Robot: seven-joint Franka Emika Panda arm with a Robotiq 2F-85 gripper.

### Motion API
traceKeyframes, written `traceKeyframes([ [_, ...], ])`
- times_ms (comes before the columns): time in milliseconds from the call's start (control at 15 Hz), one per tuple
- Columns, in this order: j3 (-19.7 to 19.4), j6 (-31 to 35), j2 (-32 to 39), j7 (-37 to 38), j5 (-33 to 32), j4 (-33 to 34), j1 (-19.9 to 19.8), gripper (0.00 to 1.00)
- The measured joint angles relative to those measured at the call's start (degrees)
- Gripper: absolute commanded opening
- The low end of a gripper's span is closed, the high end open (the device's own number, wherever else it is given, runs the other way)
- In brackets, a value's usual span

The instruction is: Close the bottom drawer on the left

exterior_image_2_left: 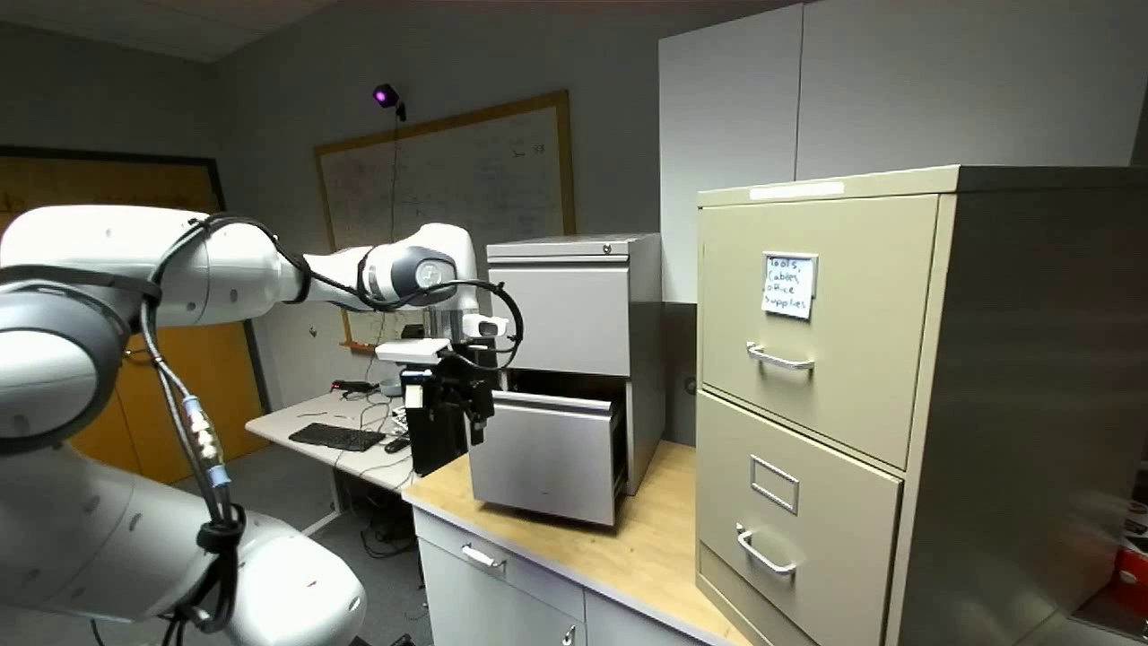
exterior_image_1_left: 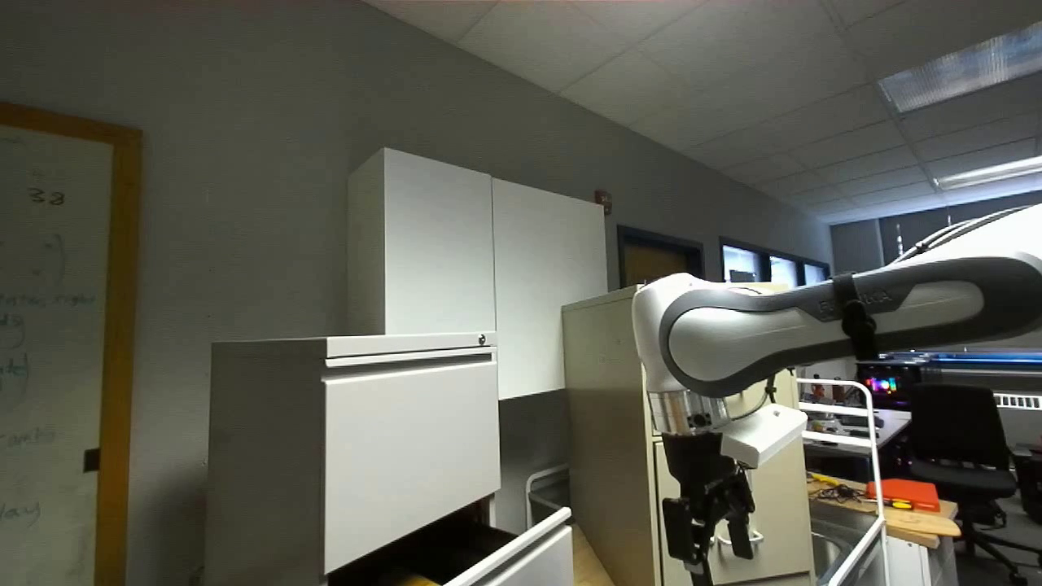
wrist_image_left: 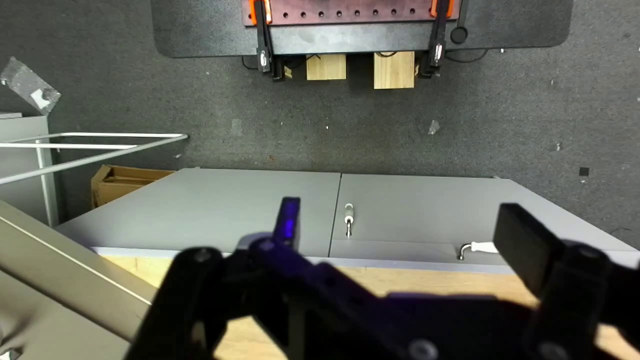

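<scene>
One white robot arm (exterior_image_2_left: 238,283) extends from the left edge of an exterior view, with an orange-brown door (exterior_image_2_left: 224,386) behind it. To the right of the door stands a pale desk (exterior_image_2_left: 276,425) bearing a black keyboard (exterior_image_2_left: 336,437), and above that a wood-framed whiteboard (exterior_image_2_left: 457,170) hangs on the grey wall (exterior_image_2_left: 619,126). Next is the gripper (exterior_image_1_left: 708,529) — it points downward, its two black fingers (wrist_image_left: 527,245) spread well apart, as the wrist view shows too. In an exterior view a plain gap lies between it and the bottom drawer (exterior_image_1_left: 545,566). That drawer is the lower one of the white cabinet (exterior_image_2_left: 647,359), which stands on a wood-topped counter (exterior_image_2_left: 664,511) with pale grey doors (exterior_image_2_left: 484,601) below. In both exterior views it is pulled part way out: its front juts past the flat front above, and its inside looks dark. The upper drawer (exterior_image_2_left: 560,318) sits flush, with a small lock (exterior_image_2_left: 607,249) in the strip over it. Farther right, apart from the white cabinet, rises a beige filing cabinet (exterior_image_2_left: 883,404). Both its visible drawers are pushed in, and the upper one carries a handwritten label (exterior_image_2_left: 789,287) — tools, cables, office supplies. Behind it, white wall cupboards (exterior_image_2_left: 731,170) reach toward the right edge.
</scene>
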Motion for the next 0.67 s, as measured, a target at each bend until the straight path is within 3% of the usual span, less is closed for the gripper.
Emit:
traceKeyframes([
  [333, 0.04, 5.19, 1.35, 1.94, 0.09, -0.33, 0.0, 1.0],
  [400, 0.12, 7.52, 2.01, 2.84, 0.21, -0.46, 0.0, 0.75],
  [467, 0.28, 10.15, 2.79, 3.89, 0.38, -0.66, 0.01, 0.75],
  [667, 1.55, 18.01, 5.81, 7.39, 0.91, -1.58, 0.1, 0.51],
])
